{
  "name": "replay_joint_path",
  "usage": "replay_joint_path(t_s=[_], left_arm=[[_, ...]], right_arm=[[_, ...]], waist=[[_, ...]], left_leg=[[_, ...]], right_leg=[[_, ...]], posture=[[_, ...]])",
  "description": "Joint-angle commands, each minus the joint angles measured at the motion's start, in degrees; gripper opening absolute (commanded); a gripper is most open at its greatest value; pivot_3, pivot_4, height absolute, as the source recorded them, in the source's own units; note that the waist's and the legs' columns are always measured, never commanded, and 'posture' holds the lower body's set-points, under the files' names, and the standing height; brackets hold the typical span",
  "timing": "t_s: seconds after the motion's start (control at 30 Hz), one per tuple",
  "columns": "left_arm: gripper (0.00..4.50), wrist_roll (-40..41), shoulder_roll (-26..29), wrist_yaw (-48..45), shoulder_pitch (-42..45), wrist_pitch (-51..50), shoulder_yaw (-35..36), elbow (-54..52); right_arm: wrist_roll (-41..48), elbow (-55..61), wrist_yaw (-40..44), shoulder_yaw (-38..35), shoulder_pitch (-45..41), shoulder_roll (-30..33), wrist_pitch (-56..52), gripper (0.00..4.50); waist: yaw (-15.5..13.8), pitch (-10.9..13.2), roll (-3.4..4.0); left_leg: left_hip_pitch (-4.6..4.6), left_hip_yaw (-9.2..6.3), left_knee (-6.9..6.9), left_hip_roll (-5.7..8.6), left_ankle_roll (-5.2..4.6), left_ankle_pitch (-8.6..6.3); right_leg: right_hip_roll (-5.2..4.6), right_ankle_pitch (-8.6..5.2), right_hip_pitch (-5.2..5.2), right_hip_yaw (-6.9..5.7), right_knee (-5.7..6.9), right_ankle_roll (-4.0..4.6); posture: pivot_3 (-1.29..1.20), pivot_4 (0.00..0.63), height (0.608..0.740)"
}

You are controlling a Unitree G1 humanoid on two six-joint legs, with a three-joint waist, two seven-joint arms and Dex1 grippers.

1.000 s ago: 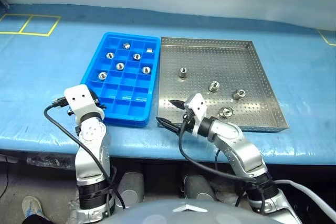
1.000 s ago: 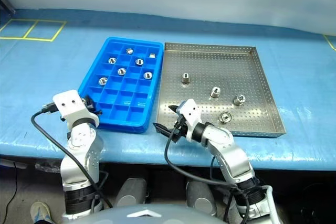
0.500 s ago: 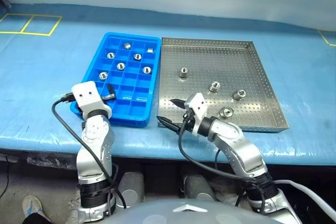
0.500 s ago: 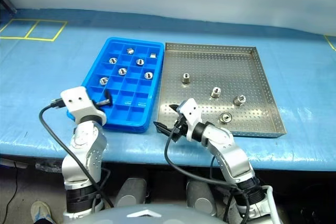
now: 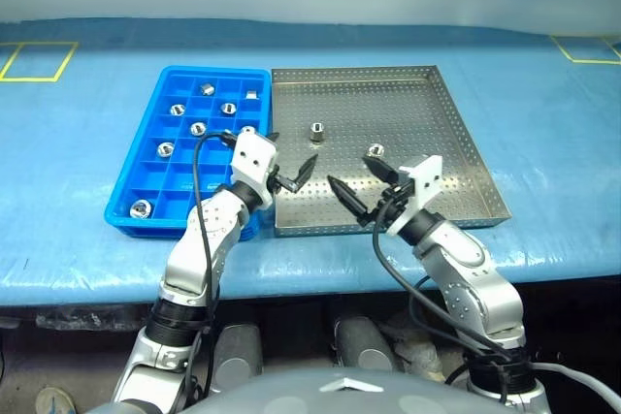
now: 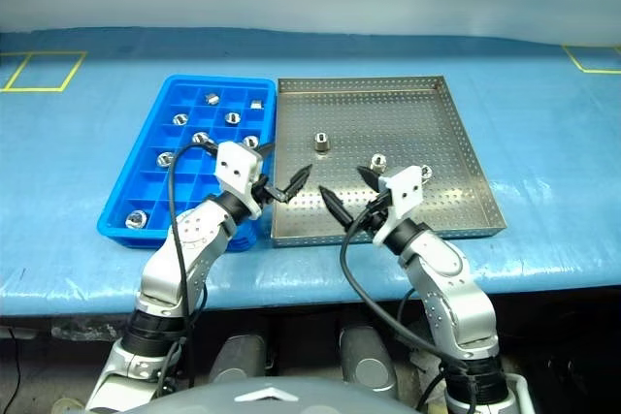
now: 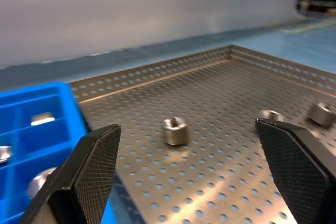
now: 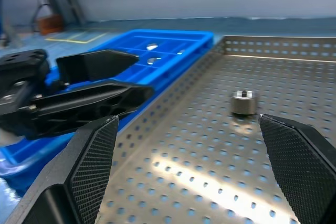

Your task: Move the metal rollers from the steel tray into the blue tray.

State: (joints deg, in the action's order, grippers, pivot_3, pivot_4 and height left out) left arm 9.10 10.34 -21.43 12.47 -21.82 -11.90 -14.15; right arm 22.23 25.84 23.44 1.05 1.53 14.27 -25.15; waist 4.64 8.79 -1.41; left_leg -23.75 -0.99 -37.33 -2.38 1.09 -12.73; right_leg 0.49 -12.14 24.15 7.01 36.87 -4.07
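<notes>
The steel tray [image 5: 456,109] lies in the middle, with the blue tray [image 5: 147,170] touching its left side. Loose metal rollers stand on the perforated floor: one [image 5: 316,130] near the centre, a second [image 5: 375,151] and a third [image 6: 424,174] beside my right wrist. Several more rollers sit in blue compartments, one [image 5: 141,207] in the near left corner. My left gripper [image 5: 293,149] is open over the steel tray's near left part, aimed at the centre roller [image 7: 175,130]. My right gripper [image 5: 351,173] is open just right of it, facing that roller [image 8: 244,102].
Both trays rest on a blue table cover [image 5: 78,133] with wide bare areas left, right and behind. Yellow tape marks [image 5: 29,60] lie at the far corners. The two grippers' fingertips are close together above the steel tray's front edge [image 5: 320,231].
The camera has shifted. My left gripper swung right from the blue tray's near edge to the steel tray and opened; a roller now lies in the near left compartment. My right gripper rose slightly.
</notes>
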Motion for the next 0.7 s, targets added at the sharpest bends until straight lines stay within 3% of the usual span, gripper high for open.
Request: replay_joint_path(t_s=[0.03,0.4,0.7], left_arm=[[4.48,-1.04,0.01,-1.30,1.71,1.49,-1.37,1.33],[4.48,-4.61,-2.84,-9.62,12.75,7.08,-8.55,18.67],[4.48,-6.27,-8.09,-15.60,20.70,11.84,-11.59,34.06]], right_arm=[[-1.34,2.53,-2.94,-2.00,0.16,0.80,-0.84,4.50],[-2.70,4.44,-7.24,-2.76,2.58,0.72,-1.60,4.50],[-3.00,9.86,-10.26,-4.93,8.88,0.08,-0.82,4.50]], waist=[[0.72,-0.01,0.02],[3.26,-0.03,0.06],[8.45,-0.05,0.13]], left_leg=[[0.02,0.01,0.00,0.00,0.00,0.00],[-0.01,-0.03,-0.01,0.03,-0.01,0.00],[-0.04,-0.05,0.03,0.05,-0.01,0.00]], right_leg=[[0.00,0.00,0.00,0.01,0.01,0.00],[0.01,0.01,-0.01,0.03,0.01,-0.02],[0.01,-0.01,0.01,0.06,-0.01,-0.05]], posture=[[-0.14,0.150,0.740],[-0.22,0.150,0.740],[-0.37,0.150,0.740]])
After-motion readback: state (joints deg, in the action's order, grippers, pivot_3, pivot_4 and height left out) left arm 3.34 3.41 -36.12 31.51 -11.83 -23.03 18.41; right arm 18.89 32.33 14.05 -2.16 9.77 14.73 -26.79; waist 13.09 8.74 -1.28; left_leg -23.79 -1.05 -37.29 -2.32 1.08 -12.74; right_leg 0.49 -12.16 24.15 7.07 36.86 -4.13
